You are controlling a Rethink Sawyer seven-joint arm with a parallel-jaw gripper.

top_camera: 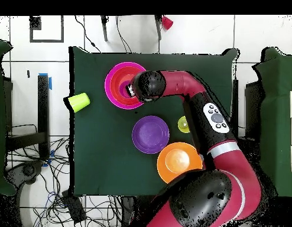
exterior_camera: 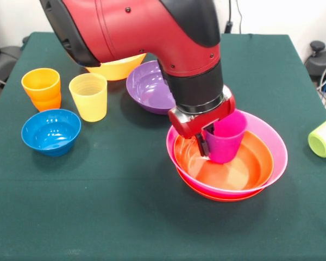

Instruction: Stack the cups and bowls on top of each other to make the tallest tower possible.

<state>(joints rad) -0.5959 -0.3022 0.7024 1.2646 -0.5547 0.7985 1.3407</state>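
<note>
The tower is a red-orange bowl nested in a pink bowl, with another red-orange bowl's rim showing beneath. A magenta cup stands upright inside it, near the centre. My gripper reaches down from above and is shut on the cup's near-left wall; one dark finger shows outside the rim. In the overhead view the gripper covers the cup inside the pink bowl.
A purple bowl and a yellow-orange bowl sit behind the tower. To the left stand a yellow cup, stacked orange cups and a blue bowl. A lime cup lies at the right edge.
</note>
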